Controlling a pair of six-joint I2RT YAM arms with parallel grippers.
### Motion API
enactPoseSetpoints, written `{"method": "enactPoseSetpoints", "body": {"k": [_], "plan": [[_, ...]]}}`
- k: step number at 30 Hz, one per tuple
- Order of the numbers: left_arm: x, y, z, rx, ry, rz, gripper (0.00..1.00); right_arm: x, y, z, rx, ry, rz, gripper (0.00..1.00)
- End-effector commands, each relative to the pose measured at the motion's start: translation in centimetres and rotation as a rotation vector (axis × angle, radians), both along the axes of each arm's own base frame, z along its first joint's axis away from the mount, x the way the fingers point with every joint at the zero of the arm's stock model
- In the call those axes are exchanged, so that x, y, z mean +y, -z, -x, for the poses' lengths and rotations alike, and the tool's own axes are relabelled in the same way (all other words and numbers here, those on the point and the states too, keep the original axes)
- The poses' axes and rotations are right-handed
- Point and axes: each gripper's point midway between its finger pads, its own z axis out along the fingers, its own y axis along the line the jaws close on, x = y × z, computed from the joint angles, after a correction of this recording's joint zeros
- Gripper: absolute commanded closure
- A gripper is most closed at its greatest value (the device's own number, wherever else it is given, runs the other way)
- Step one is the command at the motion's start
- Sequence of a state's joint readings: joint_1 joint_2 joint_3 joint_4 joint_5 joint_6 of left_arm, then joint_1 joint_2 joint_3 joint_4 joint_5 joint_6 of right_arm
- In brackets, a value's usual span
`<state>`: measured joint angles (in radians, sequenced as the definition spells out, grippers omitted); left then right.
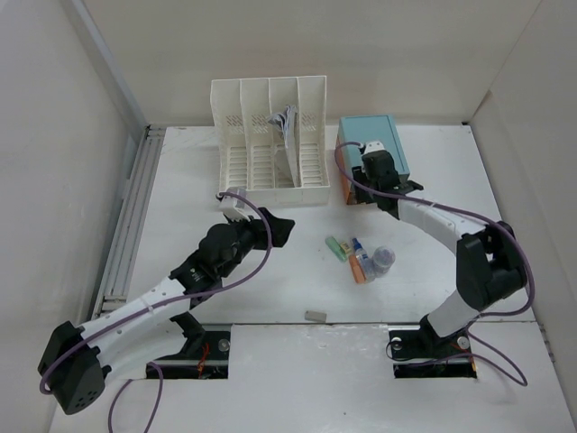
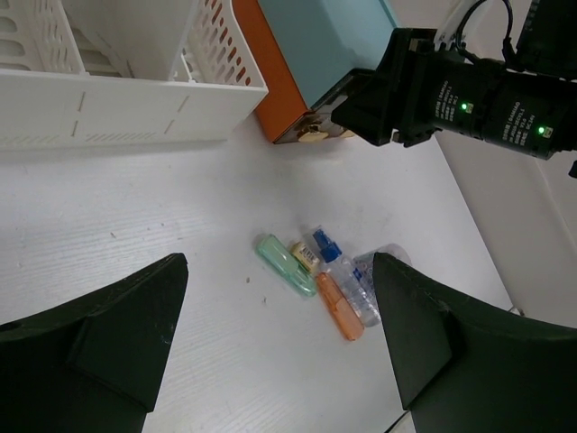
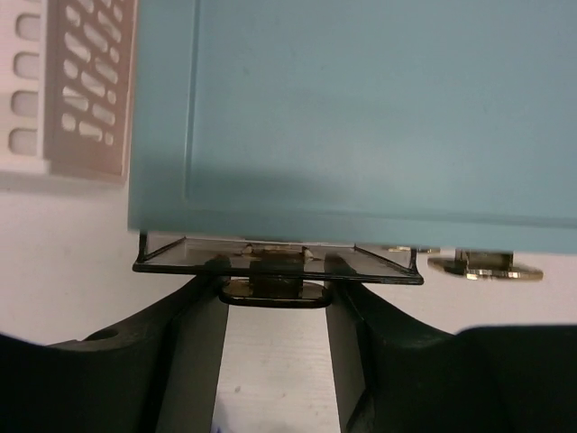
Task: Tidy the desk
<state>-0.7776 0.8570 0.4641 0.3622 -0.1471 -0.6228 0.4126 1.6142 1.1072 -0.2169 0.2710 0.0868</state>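
The white desk [image 1: 270, 289] holds a small cluster at its middle: a green case [image 1: 338, 247], an orange case [image 1: 359, 269] and a blue-capped clear spray bottle [image 1: 364, 253]. They also show in the left wrist view: the green case [image 2: 284, 263], the orange case [image 2: 340, 307] and the bottle [image 2: 347, 275]. My left gripper [image 1: 261, 219] hovers open and empty above the desk, left of the cluster. My right gripper [image 1: 368, 188] is at the front of the teal-topped drawer box [image 1: 374, 142]. In the right wrist view its fingers [image 3: 203, 334] close on the brass drawer handle [image 3: 275, 290], with the drawer slightly out.
A white slotted file rack [image 1: 269, 135] with papers [image 1: 287, 122] in it stands at the back, left of the drawer box. A small grey block [image 1: 314, 316] lies near the front edge. Two cut-outs hold the arm bases. White walls enclose the desk.
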Motion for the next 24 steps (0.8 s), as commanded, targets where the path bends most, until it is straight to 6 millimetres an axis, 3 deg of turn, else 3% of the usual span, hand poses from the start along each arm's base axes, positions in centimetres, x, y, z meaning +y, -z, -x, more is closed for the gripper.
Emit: {"method": "enactPoseSetpoints", "body": {"k": [1, 5, 13, 20, 24], "plan": [[0.2, -1.4, 0.3, -0.036, 0.001, 0.041, 0.19, 1.6, -4.2, 0.5, -0.1, -0.049, -0.095, 0.73], [0.2, -1.0, 0.4, -0.024, -0.001, 0.043, 0.19, 2.5, -2.8, 3.4, -0.053, -0.14, -0.078, 0.73], [-0.5, 0.0, 0.8, 0.007, 0.033, 0.045, 0.19, 3.8, -2.2, 7.4, -0.002, -0.288, -0.095, 0.75], [-0.8, 0.0, 0.9, 0.008, 0.042, 0.046, 0.19, 3.7, -1.5, 9.3, 0.048, -0.341, -0.078, 0.75], [-0.9, 0.1, 0.8, 0.008, 0.042, 0.046, 0.19, 3.8, -2.0, 9.7, 0.037, -0.359, -0.071, 0.67]]}}
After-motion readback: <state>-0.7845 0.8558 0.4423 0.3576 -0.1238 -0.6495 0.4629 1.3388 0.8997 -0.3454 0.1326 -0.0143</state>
